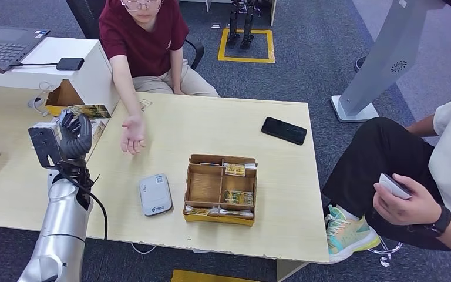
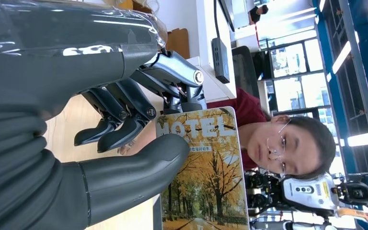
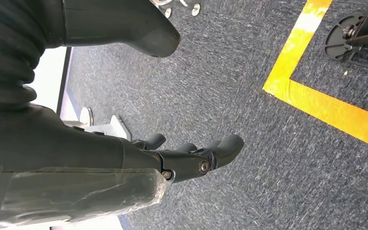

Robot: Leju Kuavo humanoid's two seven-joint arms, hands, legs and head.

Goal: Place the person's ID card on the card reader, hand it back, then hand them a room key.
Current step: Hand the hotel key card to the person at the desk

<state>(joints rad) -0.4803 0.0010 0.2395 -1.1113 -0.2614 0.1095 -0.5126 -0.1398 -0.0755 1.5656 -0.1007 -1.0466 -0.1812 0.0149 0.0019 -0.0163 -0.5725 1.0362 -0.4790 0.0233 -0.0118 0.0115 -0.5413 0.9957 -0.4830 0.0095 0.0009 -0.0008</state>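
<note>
My left hand (image 1: 73, 134) is raised over the left part of the table (image 1: 282, 235) and pinches a room key card (image 1: 91, 111) printed with autumn trees. In the left wrist view the thumb and fingers of that hand (image 2: 124, 124) clamp the card (image 2: 206, 172), which reads HOTEL. The seated person in the dark red shirt holds an open palm (image 1: 133, 136) up on the table, just right of the card. The white card reader (image 1: 155, 194) lies near the front edge with nothing on it. My right hand (image 3: 100, 148) hangs over the grey carpet, fingers apart and holding nothing.
A cardboard box (image 1: 220, 189) with several key cards stands right of the reader. A black phone (image 1: 283, 130) lies at the far right of the table. A laptop (image 1: 6, 44) sits on a raised white counter at back left. A second person (image 1: 423, 176) sits at the right.
</note>
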